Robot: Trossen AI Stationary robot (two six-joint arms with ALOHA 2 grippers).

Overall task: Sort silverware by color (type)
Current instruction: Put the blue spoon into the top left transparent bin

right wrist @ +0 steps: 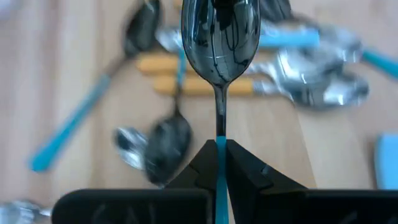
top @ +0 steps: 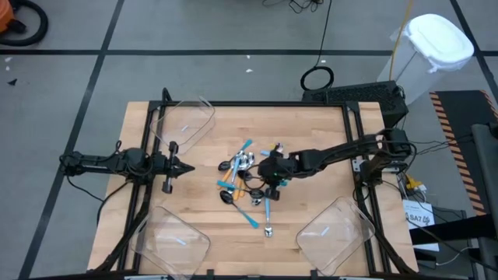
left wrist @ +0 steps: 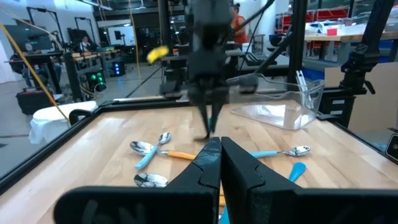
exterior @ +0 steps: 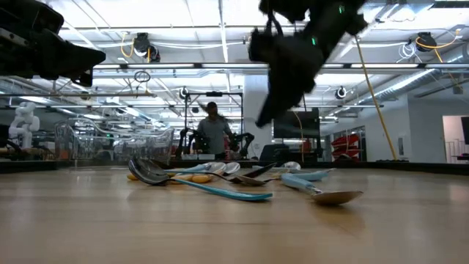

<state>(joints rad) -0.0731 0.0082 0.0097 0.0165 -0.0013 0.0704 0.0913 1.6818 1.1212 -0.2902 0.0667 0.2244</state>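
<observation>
High view: right gripper [top: 268, 173] sits over the silverware pile [top: 249, 180] mid-worktop [top: 311, 124]; left gripper [top: 187, 168] waits well off at the worktop's left side. Three clear bins: back-left [top: 187, 120], front-left [top: 173, 239], front-right [top: 336, 233]. The bins look empty. One blue-handled spoon [top: 268, 214] lies apart, toward the front edge.

Low view: right gripper [exterior: 272, 110] hangs above the pile, off the wood. About 6 spoons show on the worktop, mostly blue handles, a little orange. A person stands in the room behind.

Left wrist view: left gripper [left wrist: 219, 163], fingers together, holds nothing. Right arm beyond it over the pile; front-right bin [left wrist: 283, 106] behind.

Right wrist view: right gripper [right wrist: 219, 163] clamped on the blue handle of a dark-bowled spoon [right wrist: 219, 37], bowl pointing away, lifted clear of the rest. Below: 2 orange handles, approx 3 blue, several bowls, blurred.

Judgement: to do the step well, keep the grip firm on that thin handle, carry level w/o swinging, go to an empty bin, drop low inside the rim so it doesn't bounce out
</observation>
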